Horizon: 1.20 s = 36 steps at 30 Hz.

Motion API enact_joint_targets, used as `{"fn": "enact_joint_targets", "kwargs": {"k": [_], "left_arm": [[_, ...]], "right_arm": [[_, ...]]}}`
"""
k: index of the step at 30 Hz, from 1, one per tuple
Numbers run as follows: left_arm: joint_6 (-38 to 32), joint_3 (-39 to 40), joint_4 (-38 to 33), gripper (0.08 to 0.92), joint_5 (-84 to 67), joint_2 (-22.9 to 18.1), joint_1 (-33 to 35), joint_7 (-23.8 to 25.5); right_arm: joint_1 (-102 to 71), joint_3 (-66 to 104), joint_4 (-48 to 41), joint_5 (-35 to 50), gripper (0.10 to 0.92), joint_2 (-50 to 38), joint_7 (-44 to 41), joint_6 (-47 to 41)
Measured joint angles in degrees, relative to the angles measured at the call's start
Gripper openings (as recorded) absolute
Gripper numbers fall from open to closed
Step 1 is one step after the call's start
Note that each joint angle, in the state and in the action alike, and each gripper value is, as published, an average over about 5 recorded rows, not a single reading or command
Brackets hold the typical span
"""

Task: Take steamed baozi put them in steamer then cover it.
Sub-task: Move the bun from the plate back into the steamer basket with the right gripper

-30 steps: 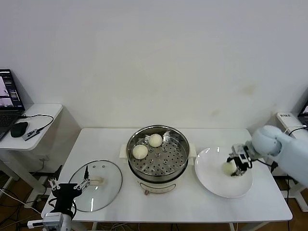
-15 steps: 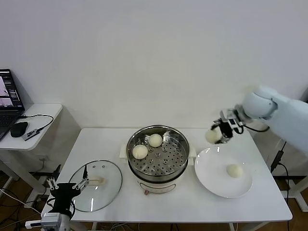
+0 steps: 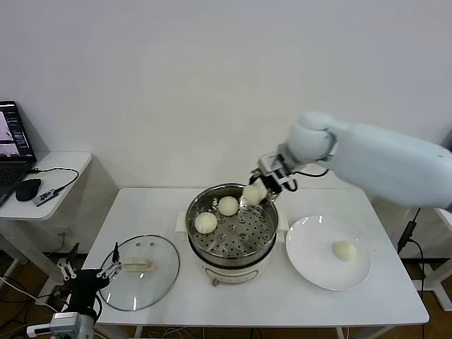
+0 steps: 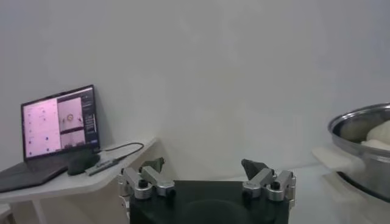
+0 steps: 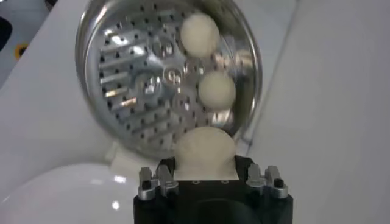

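Two buns (image 3: pixel 216 214) sit on the perforated tray inside the steamer (image 3: pixel 231 224). Above its far right rim, the right gripper (image 3: pixel 260 189) pinches a third bun (image 3: pixel 252 193). One more bun (image 3: pixel 344 250) rests on the white plate (image 3: pixel 311 258). Down at the table's near left corner, the left gripper (image 3: pixel 86 271) hangs spread wide beside the glass lid (image 3: pixel 139 263).

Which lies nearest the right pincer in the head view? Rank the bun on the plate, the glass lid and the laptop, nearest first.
Measured from the right pincer, which holds a bun over the steamer's rim:
1. Bun on the plate, on the robot's right.
2. Glass lid, on the table left of the steamer.
3. Laptop, on the side table at far left.
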Motion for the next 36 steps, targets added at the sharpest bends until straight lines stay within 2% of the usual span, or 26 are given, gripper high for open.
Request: {"fn": "enact_joint_targets", "kwargs": {"k": [16, 36], "left_arm": [[-0.11, -0.81, 0.42, 0.823, 0.02, -1.25, 0.04, -0.16], [-0.73, -0.47, 0.76, 0.823, 0.34, -1.95, 0.40, -0.49]], "right_arm": [[-4.13, -5.25, -0.64, -8.46, 0.613, 9.40, 3.09, 12.47], [-3.53, -7.88, 2.37, -14.42, 0.619, 9.49, 0.28, 22.96]]}}
